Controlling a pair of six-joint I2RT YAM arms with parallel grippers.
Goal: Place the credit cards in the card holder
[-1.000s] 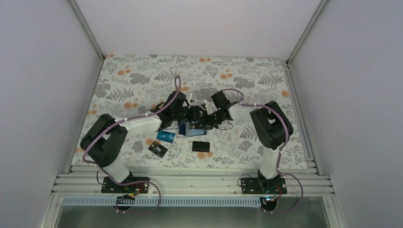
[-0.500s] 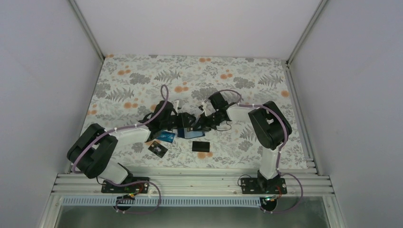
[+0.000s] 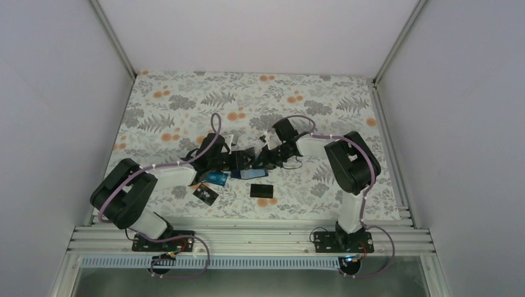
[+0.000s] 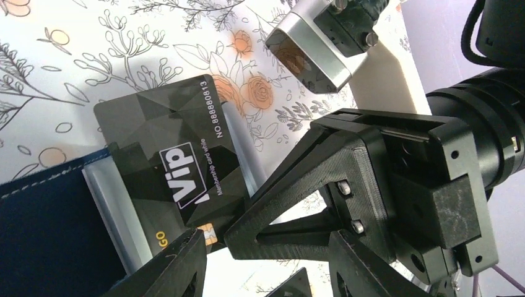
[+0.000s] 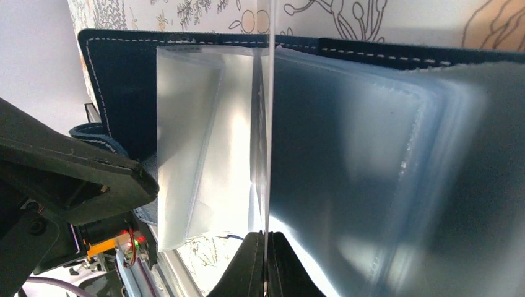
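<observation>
White panels close in a table [image 3: 186, 105] spread with a floral cloth of grey ferns and orange blooms, and both my arms meet at its middle.

I judge the step in hand to be seating one card. The card holder [image 4: 43, 229] lies open there, navy with white stitching. A black VIP card [image 4: 179, 154] sits partway in one of its clear sleeves [image 4: 102, 198], with much of it out over the cloth. My right claw [image 5: 266, 263] is pinched tight on the edge of a clear sleeve page and holds it up so the pockets gape. My left claw [image 4: 266, 275] has its jaws spread wide by the card's lower end, gripping nothing as far as I can see.

The next move, as I read it, is to press the card's exposed end straight along the line of the sleeve until it seats, while the right claw keeps the page steady. The plastic looks limp, so a crooked push could jam or pop the card out.

Three cards wait on the cloth:
- the teal-blue card [image 3: 216, 179], just left of the holder
- the marked black card [image 3: 205, 195], nearer my left base
- the plain black card [image 3: 262, 190], on the holder's near side

On the card I read "Vip" in white in a boxed outline and "NO.888880813", as best I can make out. There is also a tiny line starting "Membership card" and a gold "GO", the rest hidden. I see no brand on the holder.
</observation>
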